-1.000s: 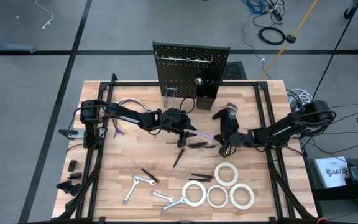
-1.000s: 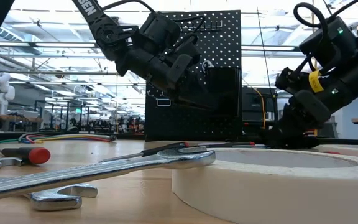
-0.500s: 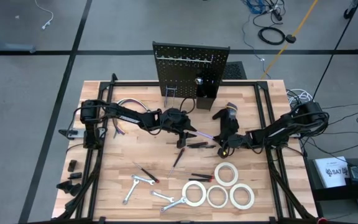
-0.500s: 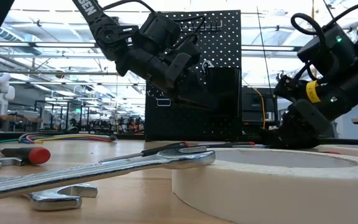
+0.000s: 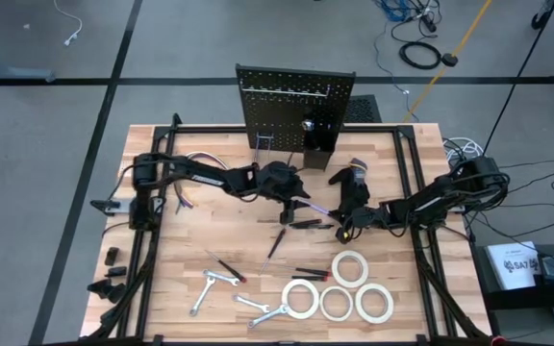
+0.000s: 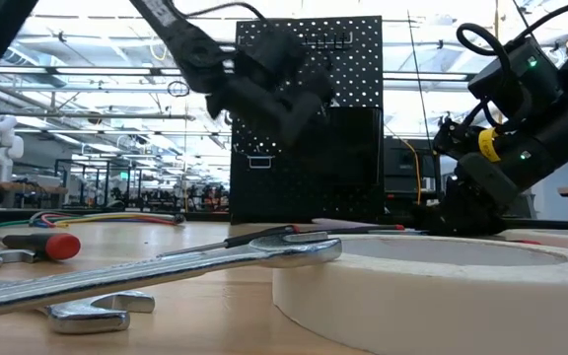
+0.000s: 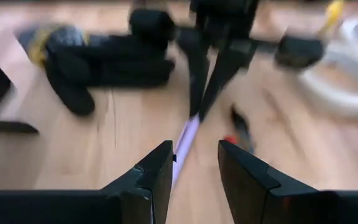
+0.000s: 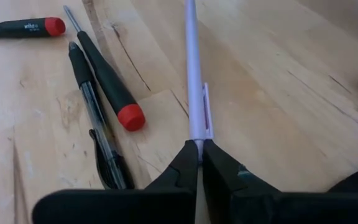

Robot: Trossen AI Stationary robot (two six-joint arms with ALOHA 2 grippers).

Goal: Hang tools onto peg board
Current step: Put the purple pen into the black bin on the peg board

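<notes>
Count of items on the wooden surface (image 5: 181, 240) and the peg board (image 5: 294, 106)

Four white tape rolls (image 5: 350, 268) lay grouped near the front right, and four silver wrenches (image 5: 209, 284) lay at the front left. One lilac pen (image 8: 193, 87) was there, and one clear black pen (image 8: 95, 118). At least five slim black screwdrivers with red ends (image 8: 107, 81) were scattered mid-surface; the exact number was hard to tell. One peg board stood at the back, with one black bin (image 5: 319, 135). Two arms, each with one claw, were present.
</notes>
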